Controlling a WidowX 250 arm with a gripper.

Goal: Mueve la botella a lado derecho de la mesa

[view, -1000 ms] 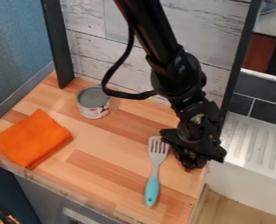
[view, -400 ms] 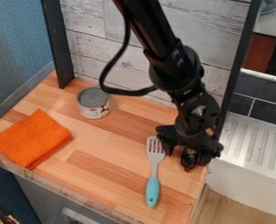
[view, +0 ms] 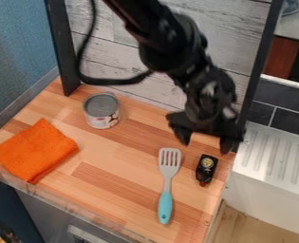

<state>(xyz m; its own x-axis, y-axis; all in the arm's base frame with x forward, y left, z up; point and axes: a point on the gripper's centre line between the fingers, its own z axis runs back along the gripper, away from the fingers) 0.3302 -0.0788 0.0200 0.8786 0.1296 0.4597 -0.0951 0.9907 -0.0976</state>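
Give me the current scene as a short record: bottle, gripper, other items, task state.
bottle: small, dark, on the wooden table near its image-right edge
gripper: open, just beyond the bottle, not holding it
spatula: teal handle, image-left of the bottle, not touching
can: grey top, near the back wall
cloth: orange, folded, image-left side
task_state: looks done, taking right as image-right

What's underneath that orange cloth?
The orange cloth lies on the wooden tabletop, whose boards show beside it. The part directly beneath is covered, so I can't tell whether anything hides there.
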